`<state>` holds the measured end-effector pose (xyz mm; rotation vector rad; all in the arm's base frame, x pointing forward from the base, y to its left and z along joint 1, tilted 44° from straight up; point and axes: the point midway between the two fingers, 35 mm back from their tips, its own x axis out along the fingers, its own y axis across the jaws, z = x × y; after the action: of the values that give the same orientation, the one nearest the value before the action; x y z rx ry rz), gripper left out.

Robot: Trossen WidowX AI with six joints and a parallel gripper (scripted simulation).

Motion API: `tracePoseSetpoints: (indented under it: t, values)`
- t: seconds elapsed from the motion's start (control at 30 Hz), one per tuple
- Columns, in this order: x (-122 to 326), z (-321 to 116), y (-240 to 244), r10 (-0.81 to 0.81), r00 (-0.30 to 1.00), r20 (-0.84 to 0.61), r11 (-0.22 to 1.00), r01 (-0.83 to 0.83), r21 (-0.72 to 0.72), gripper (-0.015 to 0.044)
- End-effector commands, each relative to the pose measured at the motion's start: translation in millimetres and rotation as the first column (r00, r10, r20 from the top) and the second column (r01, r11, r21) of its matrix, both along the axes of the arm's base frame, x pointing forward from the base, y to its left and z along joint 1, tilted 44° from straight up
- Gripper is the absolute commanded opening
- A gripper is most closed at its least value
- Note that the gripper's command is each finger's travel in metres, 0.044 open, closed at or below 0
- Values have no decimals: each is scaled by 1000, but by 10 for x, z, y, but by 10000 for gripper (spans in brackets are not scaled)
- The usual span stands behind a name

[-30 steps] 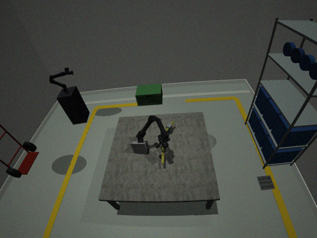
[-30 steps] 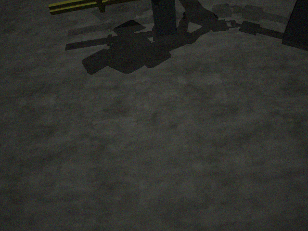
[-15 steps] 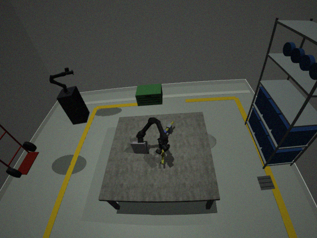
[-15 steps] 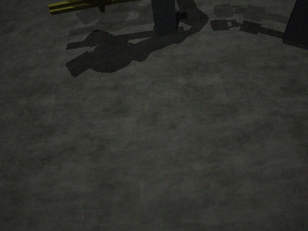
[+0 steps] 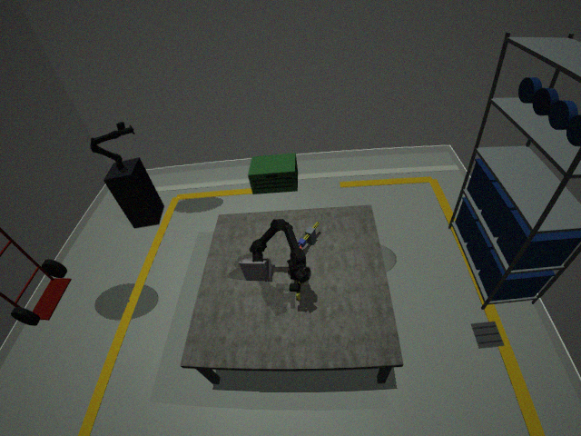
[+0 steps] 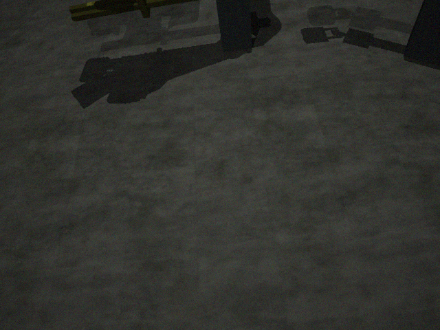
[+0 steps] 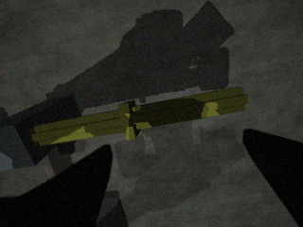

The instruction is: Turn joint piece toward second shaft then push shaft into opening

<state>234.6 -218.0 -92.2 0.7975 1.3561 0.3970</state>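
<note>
The yellow second shaft (image 5: 298, 297) (image 6: 80, 13) (image 7: 166, 112) lies across the wrist view, with a raised collar (image 6: 144, 10) (image 7: 130, 120) partway along it. Its left end in the wrist view meets the dark second block (image 6: 234, 28) (image 7: 52, 113). My gripper (image 7: 176, 143) is open and empty. Its fingertips are spread wide on the near side of the shaft in the wrist view, not around it. The first shaft (image 5: 316, 225) slants from its pale block (image 5: 310, 231) in the top view. A blue part (image 5: 301, 242) of the joint shows by the arm; the opening is hidden.
The arm's grey base block (image 5: 254, 271) stands left of the shafts on the table (image 5: 290, 340). The arm arches over the joint and hides much of it in the top view. A dark block stands at the upper right of the exterior view. Arm shadows darken the tabletop.
</note>
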Motion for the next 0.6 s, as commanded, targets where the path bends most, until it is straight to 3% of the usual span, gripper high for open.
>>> tracePoseSetpoints:
  t: [0.0,0.23,0.57]
  values:
    - [-24,-104,-111,56,997,43,997,-54,-50,440]
    - [-21,-111,-105,42,999,27,998,-41,-44,440]
    - [30,-222,-9,-165,960,-226,985,171,6,440]
